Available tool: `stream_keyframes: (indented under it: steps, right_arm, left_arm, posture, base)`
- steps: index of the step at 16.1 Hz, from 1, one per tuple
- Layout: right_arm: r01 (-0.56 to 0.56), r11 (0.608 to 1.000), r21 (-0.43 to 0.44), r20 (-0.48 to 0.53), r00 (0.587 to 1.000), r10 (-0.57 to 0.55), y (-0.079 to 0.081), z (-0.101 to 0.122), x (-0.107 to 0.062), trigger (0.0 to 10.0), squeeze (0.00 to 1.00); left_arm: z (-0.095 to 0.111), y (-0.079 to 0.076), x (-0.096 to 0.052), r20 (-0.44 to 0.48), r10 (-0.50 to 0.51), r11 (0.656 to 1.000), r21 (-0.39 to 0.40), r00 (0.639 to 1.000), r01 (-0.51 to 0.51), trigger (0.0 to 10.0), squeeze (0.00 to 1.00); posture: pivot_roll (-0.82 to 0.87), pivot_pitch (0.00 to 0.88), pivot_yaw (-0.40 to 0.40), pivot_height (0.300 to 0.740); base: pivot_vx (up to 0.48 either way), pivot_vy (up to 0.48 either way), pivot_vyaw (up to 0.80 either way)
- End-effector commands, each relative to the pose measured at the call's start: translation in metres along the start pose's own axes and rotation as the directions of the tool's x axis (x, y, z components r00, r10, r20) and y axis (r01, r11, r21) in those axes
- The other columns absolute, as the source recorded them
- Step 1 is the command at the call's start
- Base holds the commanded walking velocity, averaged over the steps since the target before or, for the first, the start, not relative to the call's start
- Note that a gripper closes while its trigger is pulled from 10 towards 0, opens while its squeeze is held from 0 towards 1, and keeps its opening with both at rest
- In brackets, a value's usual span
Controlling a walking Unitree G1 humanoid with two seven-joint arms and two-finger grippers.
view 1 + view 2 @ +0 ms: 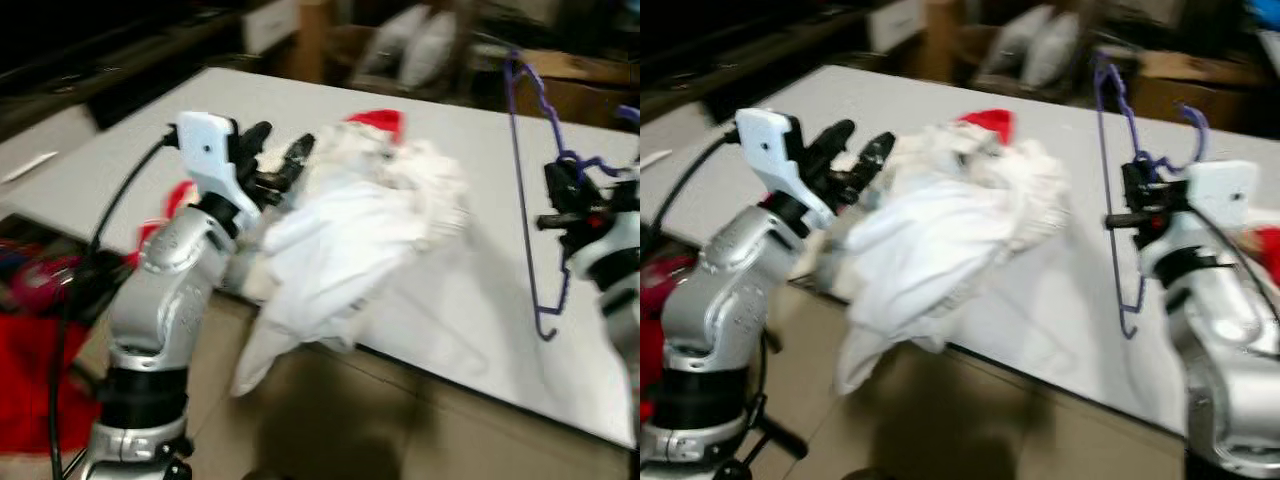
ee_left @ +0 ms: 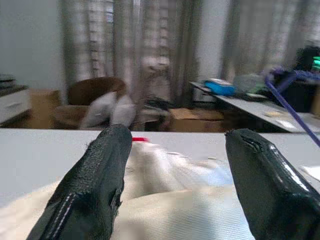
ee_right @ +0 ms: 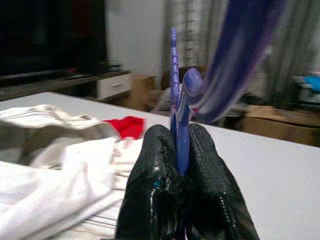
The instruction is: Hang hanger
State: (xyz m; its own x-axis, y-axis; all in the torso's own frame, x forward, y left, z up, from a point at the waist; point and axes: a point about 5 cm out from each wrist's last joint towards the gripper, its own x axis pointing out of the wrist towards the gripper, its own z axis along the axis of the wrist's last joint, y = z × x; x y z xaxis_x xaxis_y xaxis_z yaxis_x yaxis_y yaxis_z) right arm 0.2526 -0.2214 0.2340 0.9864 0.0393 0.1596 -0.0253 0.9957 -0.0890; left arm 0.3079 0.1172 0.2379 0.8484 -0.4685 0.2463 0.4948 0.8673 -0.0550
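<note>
Right gripper (image 1: pixel 1137 218) pinches the purple hanger (image 1: pixel 1118 190) upright above the table (image 1: pixel 1060 320); left gripper (image 1: pixel 278 160) gapes over the white shirt (image 1: pixel 340 250). Hanging remains.

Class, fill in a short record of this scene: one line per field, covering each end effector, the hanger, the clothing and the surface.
Left end effector: open, fingers over the near edge of the white garment
Right end effector: shut on the purple hanger
Purple hanger: held up above the table, turned nearly on end
White garment: heaped on the table, part hanging over the front edge
Red cloth: shows behind the heap
Table: pale grey top
</note>
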Motion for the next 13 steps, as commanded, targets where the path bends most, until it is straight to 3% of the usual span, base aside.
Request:
stream_keyframes:
  steps: [1,2,3,4,5,6,8,9,10,11,13]
  right_arm:
    - [0.007,1.000,-0.014,0.013,1.000,-0.007,0.005,0.005,-0.002,10.0,0.00]
    - [0.007,1.000,-0.019,-0.008,1.000,-0.007,0.019,0.002,-0.005,10.0,0.00]
    - [0.028,0.999,-0.029,-0.022,0.999,-0.029,0.023,-0.003,-0.007,10.0,0.00]
    - [0.016,0.996,-0.093,-0.044,0.999,-0.020,0.028,-0.008,-0.009,10.0,0.00]
    - [0.035,0.996,-0.076,-0.068,0.997,-0.040,0.029,-0.013,-0.013,10.0,0.00]
    - [0.063,0.997,-0.050,-0.086,0.994,-0.067,0.029,-0.016,-0.017,10.0,0.00]
    - [0.113,0.994,-0.011,-0.121,0.986,-0.114,0.028,-0.018,-0.024,10.0,0.00]
    - [0.133,0.991,0.017,-0.140,0.982,-0.130,0.027,-0.021,-0.029,10.0,0.00]
    - [0.140,0.989,0.037,-0.156,0.979,-0.133,0.026,-0.024,-0.034,10.0,0.00]
    - [0.130,0.992,-0.001,-0.186,0.974,-0.128,0.027,-0.031,-0.040,10.0,0.00]
    - [0.131,0.991,0.019,-0.189,0.974,-0.125,0.027,-0.036,-0.046,10.0,0.00]
  left_arm:
    - [-0.004,-0.002,-0.002,-0.030,0.014,1.000,0.024,0.999,-0.013,10.0,0.00]
    - [-0.013,-0.007,-0.005,-0.074,0.055,0.998,-0.006,0.996,-0.056,10.0,0.00]
    - [-0.016,-0.008,-0.005,-0.077,0.078,0.997,0.008,0.994,-0.078,10.0,0.00]
    - [-0.015,-0.009,-0.004,-0.037,0.100,0.995,-0.009,0.994,-0.100,10.0,0.00]
    - [-0.016,-0.010,-0.003,-0.012,0.151,0.988,-0.035,0.988,-0.151,10.0,0.12]
    - [-0.016,-0.010,-0.002,0.005,0.188,0.982,-0.018,0.982,-0.187,10.0,0.11]
    - [-0.021,-0.014,-0.002,-0.029,0.177,0.984,0.012,0.984,-0.177,10.0,0.05]
    - [-0.028,-0.016,-0.003,-0.109,0.139,0.990,0.043,0.984,-0.135,10.0,0.00]
    - [-0.036,-0.016,-0.008,-0.159,0.067,0.998,0.023,0.985,-0.065,10.0,0.00]
    - [-0.046,-0.011,-0.017,-0.174,0.065,0.998,-0.016,0.983,-0.069,10.0,0.00]
    - [-0.055,-0.009,-0.028,-0.199,0.072,0.997,0.004,0.977,-0.073,10.0,0.04]
  posture:
    - [0.03,0.000,0.043,0.740]
    - [0.01,0.000,0.042,0.740]
    - [0.01,0.000,0.041,0.740]
    - [0.00,0.000,0.041,0.740]
    - [-0.01,0.000,0.049,0.740]
    - [-0.02,0.000,0.056,0.740]
    - [-0.04,0.002,0.072,0.740]
    - [-0.05,0.005,0.080,0.740]
    - [-0.06,0.007,0.084,0.740]
    - [-0.06,0.012,0.084,0.740]
    - [-0.06,0.022,0.076,0.740]
  base:
    - [0.000,0.000,-0.80]
    - [0.000,0.000,-0.80]
    - [0.000,0.000,-0.80]
    - [0.000,0.000,-0.80]
    - [0.000,0.000,-0.80]
    - [0.000,0.000,-0.80]
    - [0.000,0.000,-0.79]
    - [0.000,0.000,-0.76]
    - [0.000,0.000,-0.76]
    - [0.000,0.000,-0.76]
    - [0.000,0.000,-0.76]
